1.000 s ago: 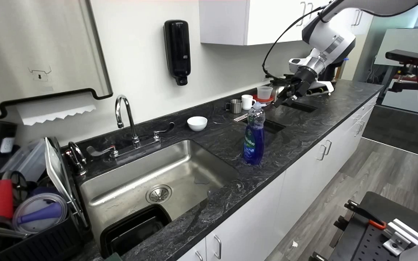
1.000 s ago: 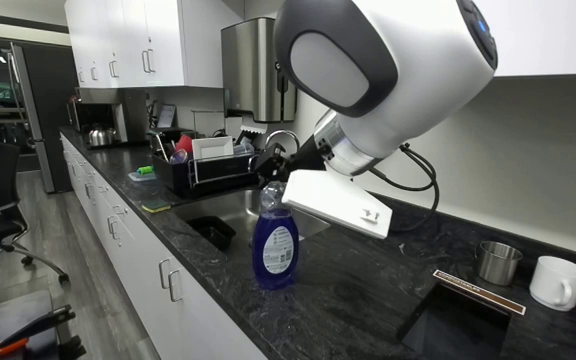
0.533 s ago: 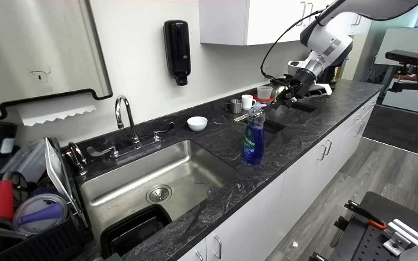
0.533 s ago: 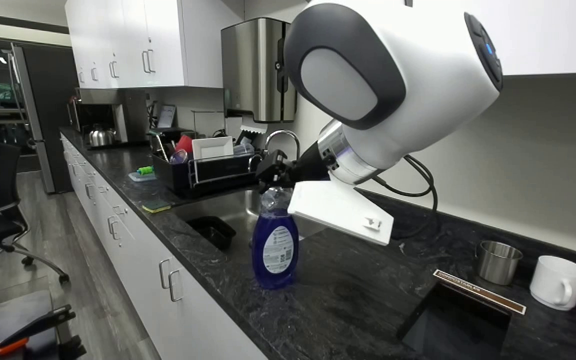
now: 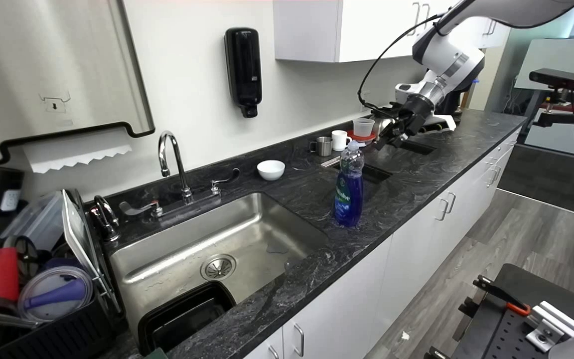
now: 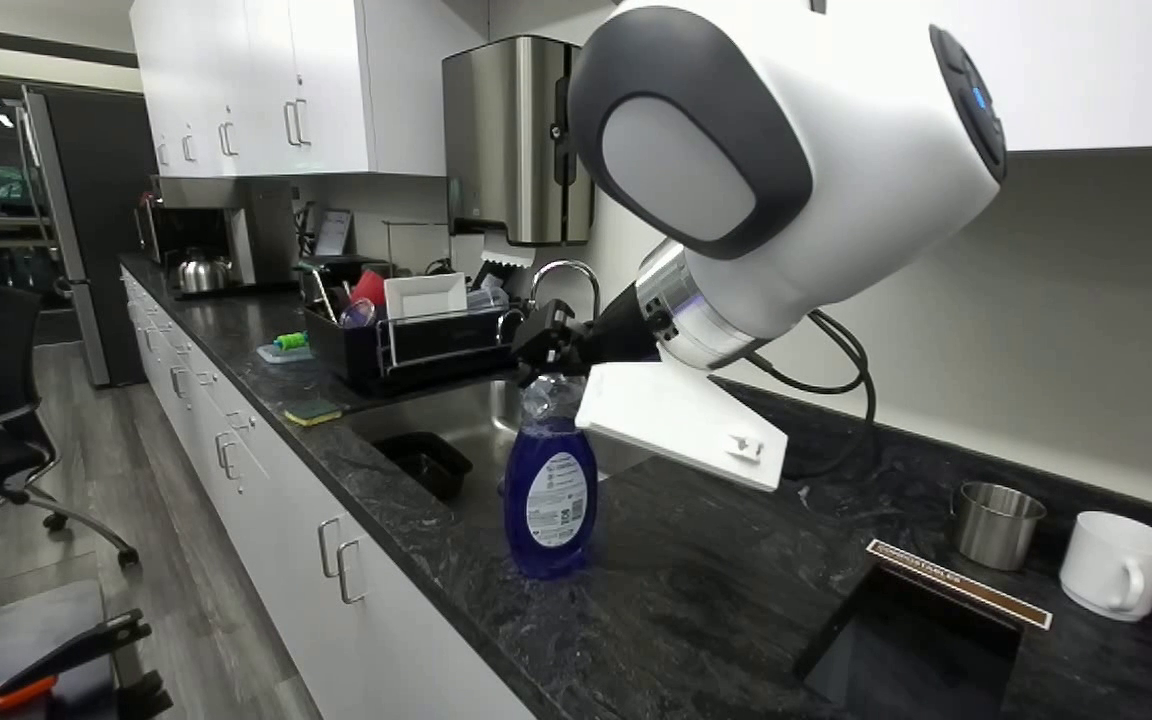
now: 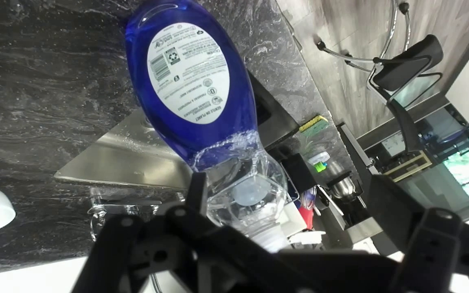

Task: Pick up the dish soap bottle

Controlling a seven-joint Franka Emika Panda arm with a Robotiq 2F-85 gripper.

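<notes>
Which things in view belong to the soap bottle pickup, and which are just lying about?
Part of the job:
dish soap bottle, upright
gripper, open, holding nothing

Just lying about:
white bowl
metal mug
white mug
sponge
black tub
dish rack, loaded

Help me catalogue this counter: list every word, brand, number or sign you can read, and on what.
"GENTLE ON PLANET": dish soap bottle, back label
"RESPONSIBLY MADE": same label
"0": same label
"PARABENS & PHOSPHATES": same label
"BIODEGRADABLE CLEANING INGREDIENTS": same label
"COMPOSTABLES", slightly blurred: brown strip on the countertop
"…olive", start unclear: front label
Too small or blurred: other back label print, mark on wall dispenser
</notes>
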